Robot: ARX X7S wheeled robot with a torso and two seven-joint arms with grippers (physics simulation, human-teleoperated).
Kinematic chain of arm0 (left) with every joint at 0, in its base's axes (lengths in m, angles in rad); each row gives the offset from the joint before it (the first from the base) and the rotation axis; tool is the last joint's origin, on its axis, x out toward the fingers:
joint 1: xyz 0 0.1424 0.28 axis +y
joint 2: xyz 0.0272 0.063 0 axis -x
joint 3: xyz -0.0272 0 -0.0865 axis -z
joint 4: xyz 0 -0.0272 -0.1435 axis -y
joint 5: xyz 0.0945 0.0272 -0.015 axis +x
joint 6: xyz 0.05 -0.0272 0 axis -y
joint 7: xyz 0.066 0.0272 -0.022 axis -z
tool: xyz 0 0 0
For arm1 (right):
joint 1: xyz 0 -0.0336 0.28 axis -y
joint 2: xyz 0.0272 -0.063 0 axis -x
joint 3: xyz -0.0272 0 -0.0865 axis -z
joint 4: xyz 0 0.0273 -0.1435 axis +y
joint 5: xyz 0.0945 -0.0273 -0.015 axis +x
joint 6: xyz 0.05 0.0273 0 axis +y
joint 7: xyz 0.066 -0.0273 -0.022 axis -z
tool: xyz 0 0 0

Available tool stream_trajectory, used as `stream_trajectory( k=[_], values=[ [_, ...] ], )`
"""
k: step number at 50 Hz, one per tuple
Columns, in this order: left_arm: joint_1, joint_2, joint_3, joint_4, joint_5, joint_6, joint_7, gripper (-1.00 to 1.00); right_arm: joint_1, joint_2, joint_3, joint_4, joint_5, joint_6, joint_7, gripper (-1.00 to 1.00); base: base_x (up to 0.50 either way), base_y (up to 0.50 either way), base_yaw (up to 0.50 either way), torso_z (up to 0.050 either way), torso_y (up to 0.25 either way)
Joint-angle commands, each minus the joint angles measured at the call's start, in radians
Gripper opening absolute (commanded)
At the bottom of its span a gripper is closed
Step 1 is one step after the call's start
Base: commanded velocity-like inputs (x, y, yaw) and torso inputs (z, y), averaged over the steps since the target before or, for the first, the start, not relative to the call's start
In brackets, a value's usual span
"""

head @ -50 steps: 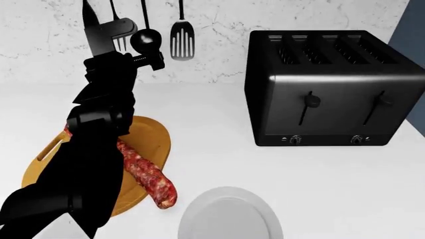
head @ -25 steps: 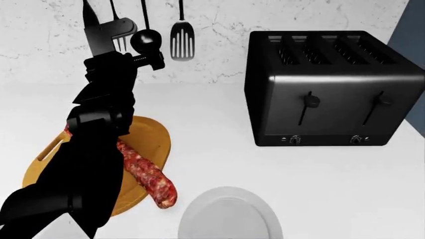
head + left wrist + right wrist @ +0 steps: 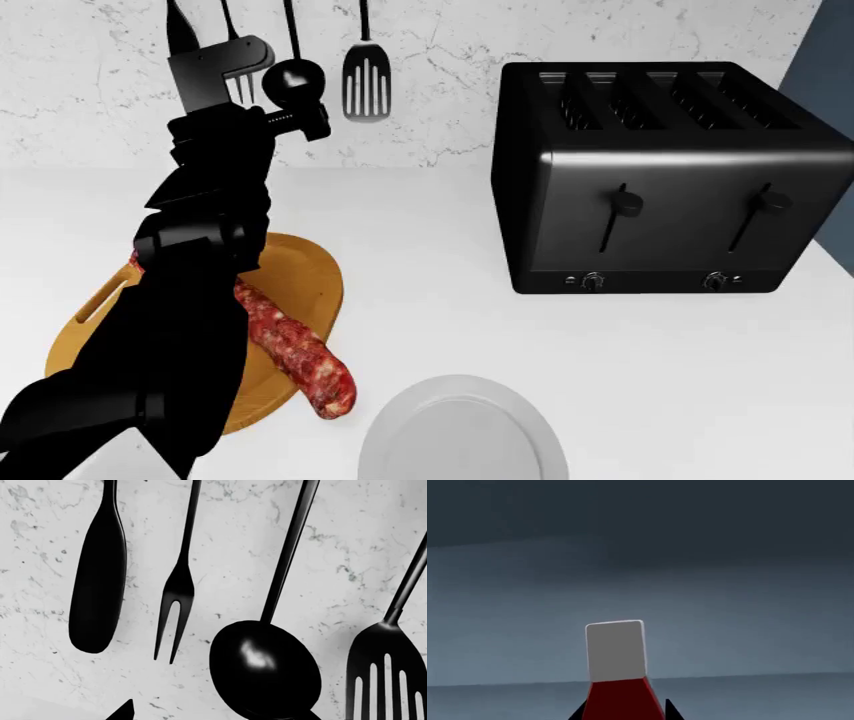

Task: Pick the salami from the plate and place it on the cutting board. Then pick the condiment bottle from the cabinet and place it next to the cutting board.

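Evidently the small red squeeze bottle with a white cap is light, smooth, yielding; grip its red body. Jaws' state on either arm: cannot tell.

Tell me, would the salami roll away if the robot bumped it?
Probably not far. The salami is round like a log, so a sideways nudge could roll it, but its slight curve should stop it soon. One end hangs past the board edge, so a push there might swing or tip it off. It looks stiff, so it should move as one piece.
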Motion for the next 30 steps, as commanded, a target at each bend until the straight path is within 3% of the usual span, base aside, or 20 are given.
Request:
stream_trajectory(
  k=[1,17,30],
  values=[
    [0.001,0.000,-0.001,0.000,0.001,0.001,0.000,1.00,0.028,0.017,-0.042,-0.120,0.048,-0.002,-0.009,-1.00,0.00,0.00,0.00,0.000,0.000],
    [0.001,0.000,0.003,0.000,0.001,0.003,0.001,1.00,0.175,0.021,-0.033,-0.203,-0.007,0.006,-0.016,-1.00,0.00,0.00,0.00,0.000,0.000],
    [0.002,0.000,0.003,0.000,0.000,0.005,0.001,1.00,0.150,0.028,0.006,-0.289,0.017,0.033,-0.016,-1.00,-0.08,0.00,0.00,0.000,0.000]
  ],
)
